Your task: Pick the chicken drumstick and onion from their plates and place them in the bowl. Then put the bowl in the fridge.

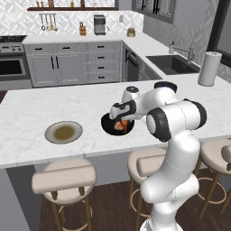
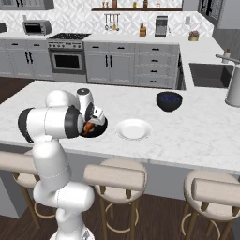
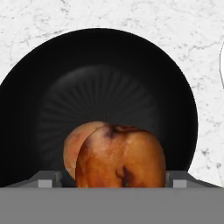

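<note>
Over the black bowl (image 3: 100, 83) the gripper (image 1: 121, 122) hangs, jaws spread wide, chicken drumstick (image 3: 122, 157) between them; grip or release unclear. Onion (image 3: 75, 148) sits behind it at 9 o'clock. White plate (image 2: 133, 129) at bowl's 3 o'clock.

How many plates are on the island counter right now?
2. A grey-olive plate lies left of the black bowl; a white plate lies on the bowl's other side. The arm could be hiding something behind it.
</note>
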